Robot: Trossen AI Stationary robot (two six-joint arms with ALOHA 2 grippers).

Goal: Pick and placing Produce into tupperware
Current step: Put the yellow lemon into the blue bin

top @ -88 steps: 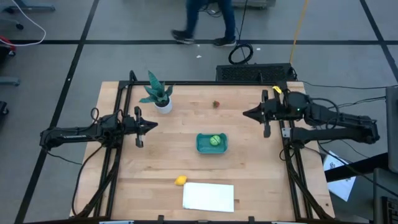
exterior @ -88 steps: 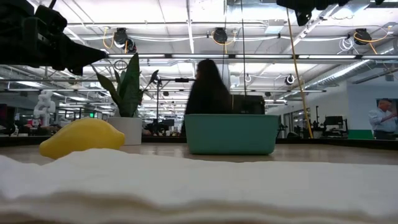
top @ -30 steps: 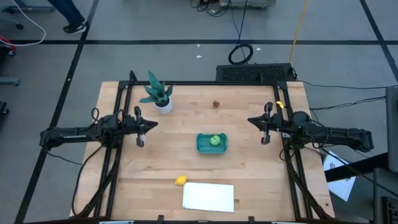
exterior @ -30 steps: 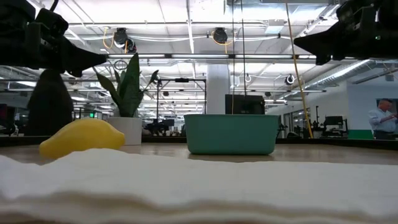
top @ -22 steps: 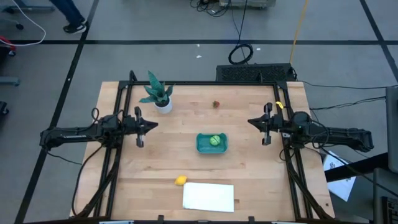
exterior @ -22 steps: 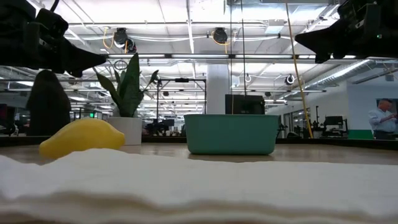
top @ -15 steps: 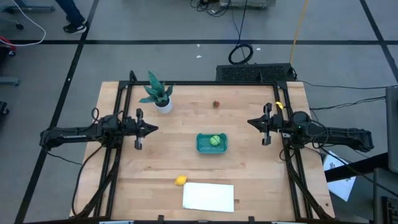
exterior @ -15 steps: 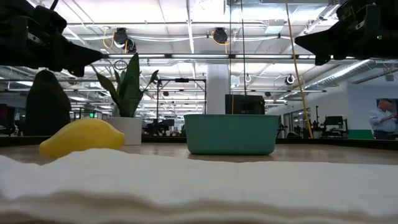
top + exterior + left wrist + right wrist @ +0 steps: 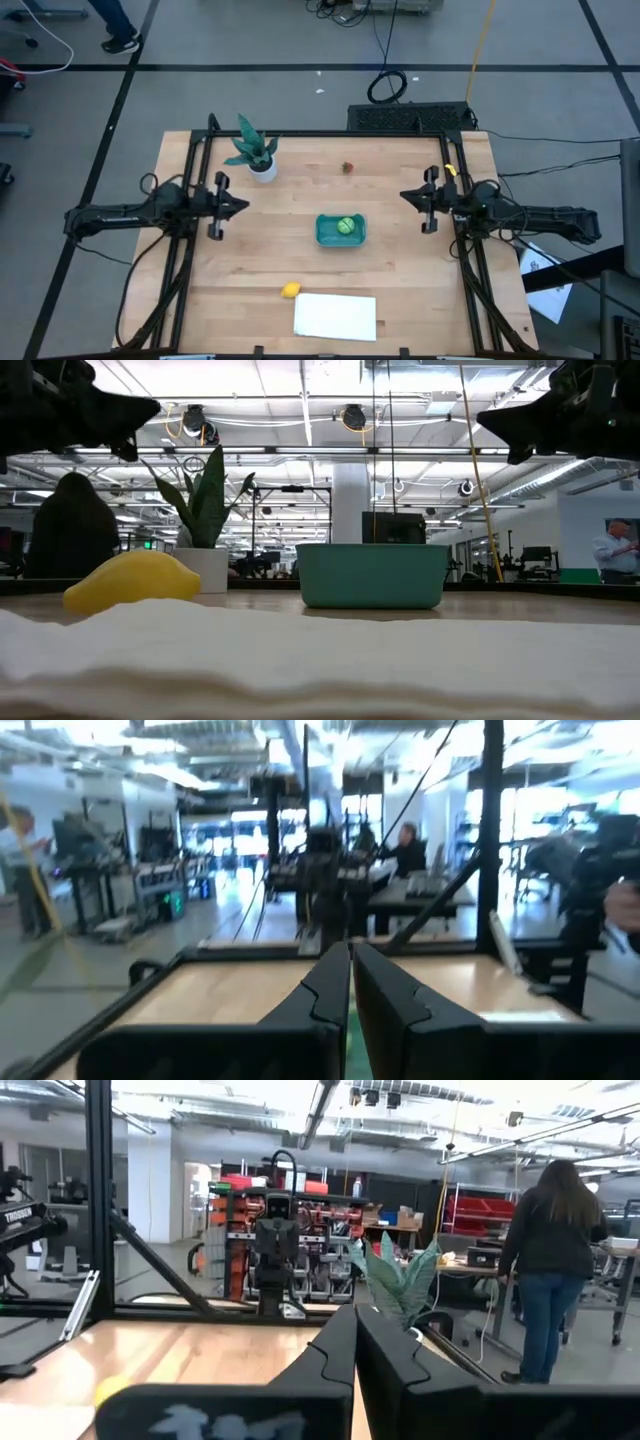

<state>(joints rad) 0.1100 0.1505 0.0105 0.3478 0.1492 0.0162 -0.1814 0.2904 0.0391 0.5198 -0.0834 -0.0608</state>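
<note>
The left gripper [image 9: 238, 206] hangs with its fingers pressed together and nothing between them, well to the left of the small teal-green rectangular plastic container [image 9: 340, 230]; it has edged slightly back toward the table's left side since half a second ago, and in the low view it now sits higher against the ceiling. The right gripper [image 9: 408, 195], likewise closed on nothing, hangs well to the container's right and has not moved over the last second.

The light green ball [image 9: 345, 226] lies inside the container. The yellow lemon-like piece [image 9: 290, 290] rests on the wooden table [image 9: 400, 280] nearer the front edge than the container, just beside the flat white sheet [image 9: 336, 316]. The tiny dark red piece [image 9: 348, 168] lies beyond the container, toward the far edge. A potted green plant [image 9: 254, 152] stands off to the container's far left.

The high view shows the ball; in the low view the container's wall hides it, and the red piece cannot be made out there. The right wrist view shows a person [image 9: 548, 1270] standing in the room.
</note>
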